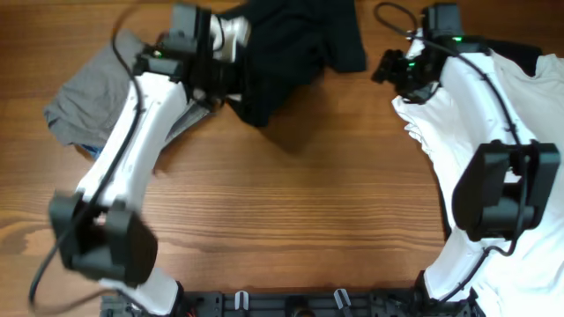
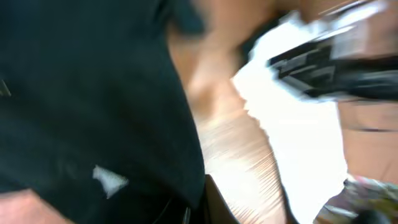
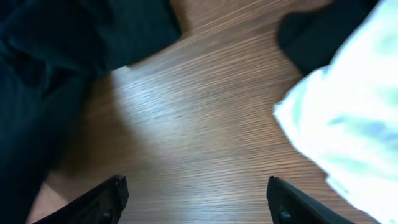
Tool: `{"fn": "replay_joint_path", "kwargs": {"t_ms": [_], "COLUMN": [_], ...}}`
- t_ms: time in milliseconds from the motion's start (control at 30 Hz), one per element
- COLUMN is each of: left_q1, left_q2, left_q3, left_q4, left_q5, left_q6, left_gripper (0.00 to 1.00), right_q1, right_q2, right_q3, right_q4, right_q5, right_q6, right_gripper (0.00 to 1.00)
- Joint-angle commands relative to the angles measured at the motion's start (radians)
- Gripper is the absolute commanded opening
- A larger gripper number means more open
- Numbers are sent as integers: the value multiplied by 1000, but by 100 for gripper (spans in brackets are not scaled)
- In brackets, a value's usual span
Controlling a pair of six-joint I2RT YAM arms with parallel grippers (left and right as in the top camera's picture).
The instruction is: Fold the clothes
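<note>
Three garments on one table: black T-shirt far centre, grey trousers left, white T-shirt right. Left gripper pinches the black T-shirt; right gripper gapes wide over wood.

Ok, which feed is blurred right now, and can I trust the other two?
Left wrist view: badly smeared, the black T-shirt and white T-shirt have no clean edges. Right wrist view: table grain sharp, fingers readable, white T-shirt washed out and soft. Overhead view: evenly lit, grey trousers crisp, no glare.
</note>
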Motion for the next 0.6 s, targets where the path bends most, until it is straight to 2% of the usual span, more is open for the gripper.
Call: {"fn": "replay_joint_path", "kwargs": {"t_ms": [0,67,133,333,567], "left_q1": [-24,-11,2,-2,-26], "left_q2": [-209,-259,-275,-249,-244], "left_q3": [132,132,132,131,131], "left_q4": [5,-2,-31,-79,-30], "left_q5": [-315,-500,-592,-581,-582], "left_q6": [-18,-40,-40,-16,-3], "left_gripper": [4,4,4,4,4], "right_q1": [-9,-3,11,71,161], "right_q2": [6,6,6,6,6], "right_q3": [9,9,9,6,-32], "right_q4": [-6,-11,-13,8,9], "right_q5": [-91,-93,-98,-119,-204], "right_q6": [-110,-145,-179,-193,-272], "right_gripper": [77,77,78,79,79]}}
